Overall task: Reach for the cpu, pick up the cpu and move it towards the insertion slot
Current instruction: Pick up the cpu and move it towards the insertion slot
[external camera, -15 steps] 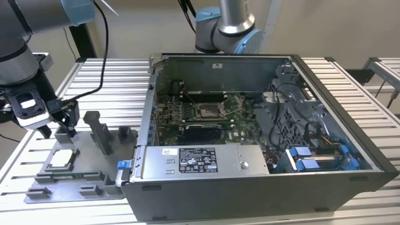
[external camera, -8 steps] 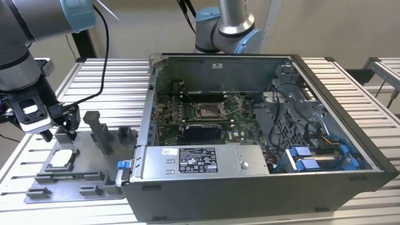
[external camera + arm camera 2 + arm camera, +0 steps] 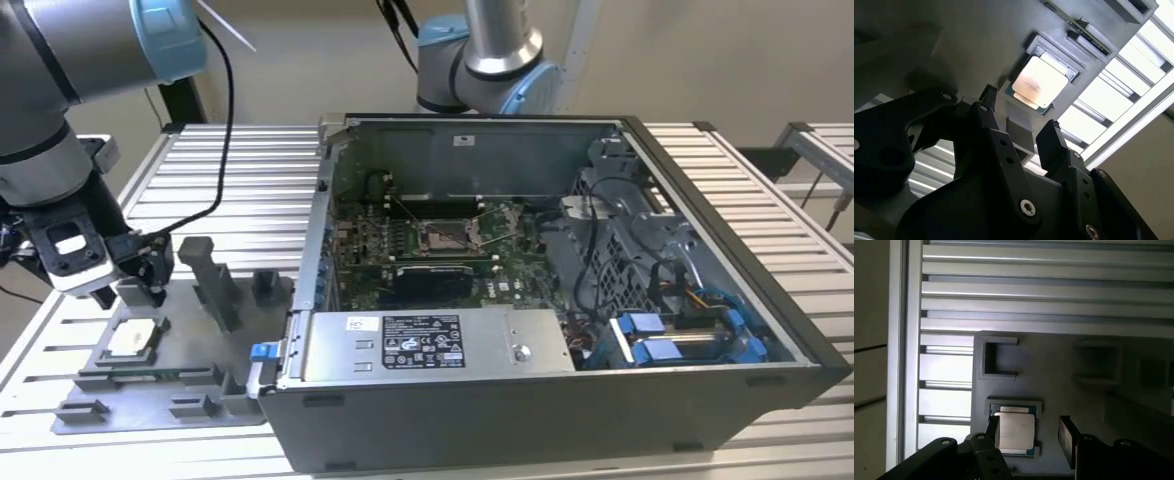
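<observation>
Where the arm stands at the exterior view's left, the gripper (image 3: 138,292) hangs just above the cpu (image 3: 134,340), its fingers (image 3: 1054,145) spread wide and holding nothing. The cpu lies flat in a square recess of the grey fixture plate (image 3: 174,405) on the slatted metal surface (image 3: 240,170). To the right, the open computer case (image 3: 561,420) holds a green board, and the insertion slot (image 3: 445,237) sits near its centre, well apart from the cpu.
</observation>
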### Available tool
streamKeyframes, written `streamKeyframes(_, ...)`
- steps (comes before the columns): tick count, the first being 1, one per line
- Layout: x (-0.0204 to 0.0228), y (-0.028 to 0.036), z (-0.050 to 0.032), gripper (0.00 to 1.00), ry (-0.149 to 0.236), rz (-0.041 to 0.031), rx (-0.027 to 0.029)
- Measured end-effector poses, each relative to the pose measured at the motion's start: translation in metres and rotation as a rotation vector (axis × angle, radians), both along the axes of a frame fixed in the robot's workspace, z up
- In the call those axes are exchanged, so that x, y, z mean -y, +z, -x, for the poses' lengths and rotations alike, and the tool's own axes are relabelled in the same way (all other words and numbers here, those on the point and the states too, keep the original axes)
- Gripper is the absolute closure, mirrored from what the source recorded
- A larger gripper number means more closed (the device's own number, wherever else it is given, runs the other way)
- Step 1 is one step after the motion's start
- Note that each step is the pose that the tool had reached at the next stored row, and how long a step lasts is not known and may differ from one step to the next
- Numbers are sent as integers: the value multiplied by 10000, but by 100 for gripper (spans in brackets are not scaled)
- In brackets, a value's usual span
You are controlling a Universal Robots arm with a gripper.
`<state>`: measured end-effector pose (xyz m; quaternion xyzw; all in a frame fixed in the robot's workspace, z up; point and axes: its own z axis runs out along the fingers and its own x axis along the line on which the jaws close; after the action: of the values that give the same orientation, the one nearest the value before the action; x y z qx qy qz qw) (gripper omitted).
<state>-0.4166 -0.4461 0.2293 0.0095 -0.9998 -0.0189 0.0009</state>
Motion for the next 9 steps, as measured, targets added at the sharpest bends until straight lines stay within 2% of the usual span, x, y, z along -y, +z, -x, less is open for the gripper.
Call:
streamKeyframes(6, 17, -63, 28, 0, 0, 0, 0)
streamKeyframes(9, 53, -98, 45, 0, -1, 0, 0)
